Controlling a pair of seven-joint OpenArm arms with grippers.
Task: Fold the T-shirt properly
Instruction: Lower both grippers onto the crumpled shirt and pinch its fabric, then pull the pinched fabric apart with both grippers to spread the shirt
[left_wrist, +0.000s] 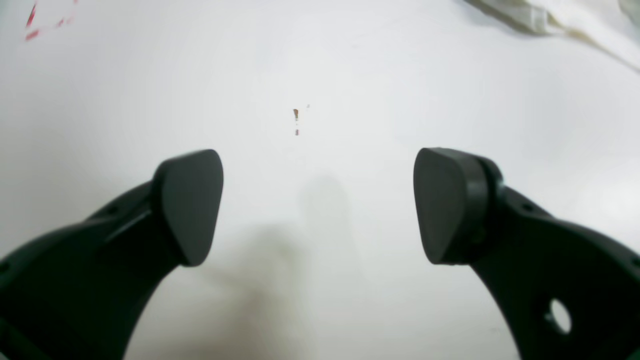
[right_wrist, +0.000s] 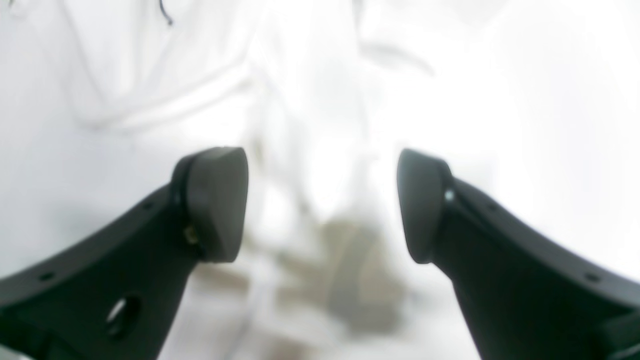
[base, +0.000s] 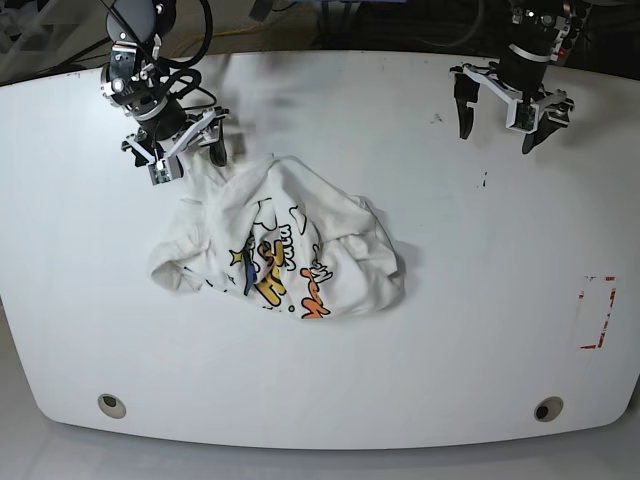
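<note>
The large white rounded-corner tabletop (base: 450, 330) filled most of the base view. Two small round holes sat near its front edge, one to the left (base: 112, 405) and one to the right (base: 545, 409). A red dashed rectangle marking (base: 597, 312) lay close to the right edge.

The white soft cotton T-shirt (base: 290, 250) lay crumpled in a heap left of centre on the table, print side partly up: blue, yellow and orange cartoon lettering showed among the folds. It was unfolded and bunched (sleeves could not be told apart).

The black two-fingered right gripper (base: 185, 152) stood at the heap's upper-left edge, just over the cloth. In the right wrist view its fingers were spread wide (right_wrist: 322, 205) with nothing between the pads, blurred white fabric (right_wrist: 310, 100) beneath them. Whether the fingertips touched the cloth could not be told.

The black two-fingered left gripper (base: 497, 121) was well apart from the shirt, near the far right of the table. Its fingers were likewise spread (left_wrist: 317, 205) and empty over bare tabletop (left_wrist: 320, 60); a corner of the shirt (left_wrist: 555, 20) showed at the top right of the left wrist view.

A tiny red-brown speck (left_wrist: 296, 120) marked the table ahead of the left gripper.
</note>
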